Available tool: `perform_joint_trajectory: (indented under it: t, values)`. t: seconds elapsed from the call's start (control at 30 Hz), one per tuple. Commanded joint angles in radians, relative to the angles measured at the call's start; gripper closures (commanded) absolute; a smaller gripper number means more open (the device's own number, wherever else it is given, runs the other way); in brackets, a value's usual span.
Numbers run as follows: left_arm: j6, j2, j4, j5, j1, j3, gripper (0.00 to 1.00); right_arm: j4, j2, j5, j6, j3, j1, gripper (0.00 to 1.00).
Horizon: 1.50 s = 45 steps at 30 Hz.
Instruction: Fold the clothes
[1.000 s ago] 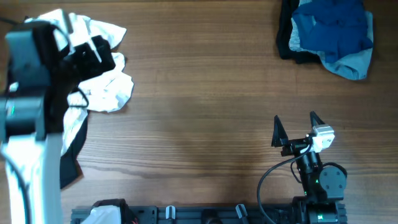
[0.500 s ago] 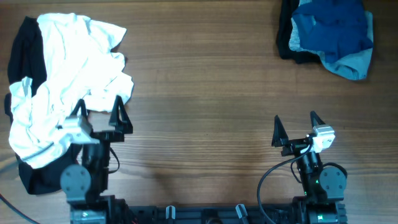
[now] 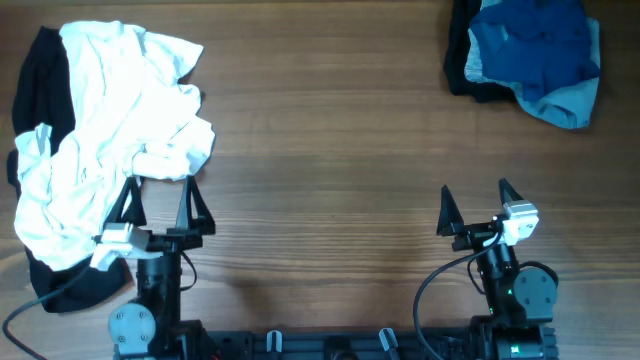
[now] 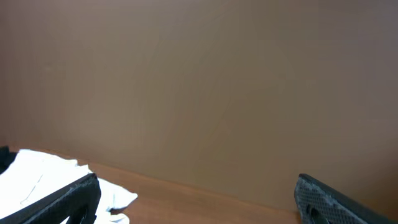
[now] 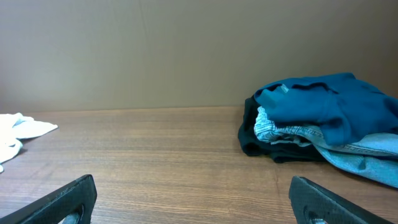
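A crumpled white garment [image 3: 105, 140] lies over a black garment [image 3: 45, 85] at the table's left side; its edge shows in the left wrist view [image 4: 43, 180]. A pile of blue and dark clothes [image 3: 525, 55] sits at the far right corner, also in the right wrist view [image 5: 317, 121]. My left gripper [image 3: 160, 200] is open and empty at the near left, just in front of the white garment. My right gripper [image 3: 475, 205] is open and empty at the near right, well short of the blue pile.
The wooden table [image 3: 330, 150] spans the view. Both arm bases and a black rail [image 3: 330, 345] sit along the near edge. A plain wall [image 5: 186, 50] stands behind the table.
The left arm has drawn back from over the white garment to its base at the near edge, leaving the white and black garments uncovered. The right arm has not moved.
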Motion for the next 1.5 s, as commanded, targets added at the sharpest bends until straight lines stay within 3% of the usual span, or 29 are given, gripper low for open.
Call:
perform_joint_trajectory:
  t: [0.0, 0.43, 1.47]
  values:
    - [-0.024, -0.014, -0.001, -0.017, 0.002, -0.042, 0.0, 0.004, -0.009, 0.012, 0.018, -0.002, 0.004, 0.0]
    - [-0.027, -0.014, -0.333, -0.017, 0.002, -0.062, 0.0, 0.004, -0.009, 0.012, 0.018, -0.002, 0.004, 0.0]
    - [-0.027, -0.011, -0.331, -0.014, 0.002, -0.062, 0.0, 0.004, -0.009, 0.012, 0.017, -0.002, 0.004, 0.0]
